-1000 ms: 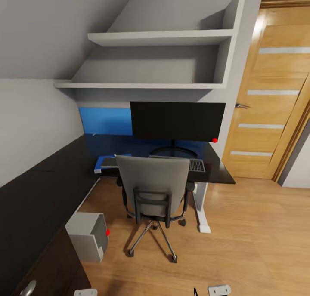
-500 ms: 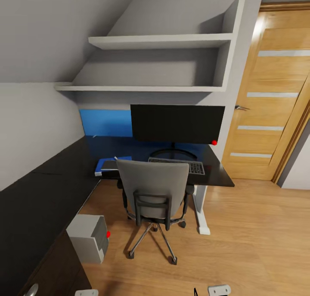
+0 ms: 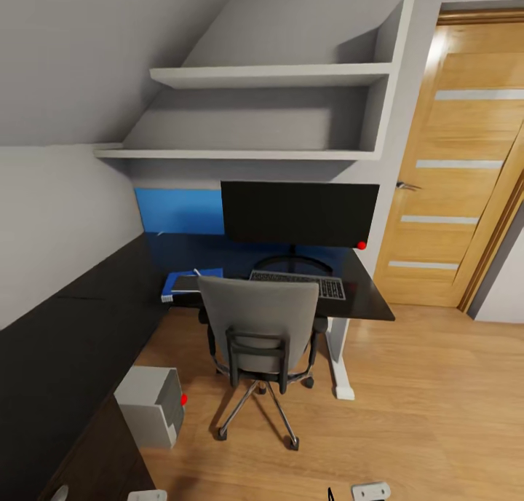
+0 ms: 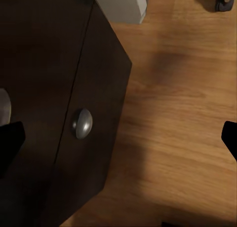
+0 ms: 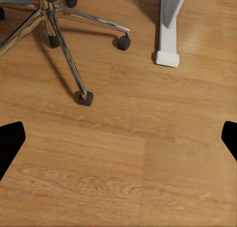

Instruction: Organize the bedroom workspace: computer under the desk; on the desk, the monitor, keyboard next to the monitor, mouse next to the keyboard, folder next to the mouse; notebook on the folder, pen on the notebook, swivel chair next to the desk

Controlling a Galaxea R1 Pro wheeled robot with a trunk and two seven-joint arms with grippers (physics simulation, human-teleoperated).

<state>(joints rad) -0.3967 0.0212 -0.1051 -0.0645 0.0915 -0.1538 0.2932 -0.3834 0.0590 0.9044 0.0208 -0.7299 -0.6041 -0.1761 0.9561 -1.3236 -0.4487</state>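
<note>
View of desk [image 3: 364, 297] | swivel chair [image 3: 258, 326] before it | both fingers wide, empty

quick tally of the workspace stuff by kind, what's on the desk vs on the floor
On the desk:
monitor: 1
keyboard: 1
blue folder: 1
dark notebook: 1
pen: 1
On the floor:
computer: 1
swivel chair: 1
Total: 7

This was a room in a home, arranged as a small study corner. A sloped ceiling [image 3: 109, 42] and a wooden door [image 3: 458, 166] showed a house. Wall shelves [image 3: 269, 75] hung above a dark surface [image 3: 367, 297] with a monitor [image 3: 300, 213], and a swivel chair [image 3: 260, 326] stood on the wooden floor [image 3: 429, 399].
</note>
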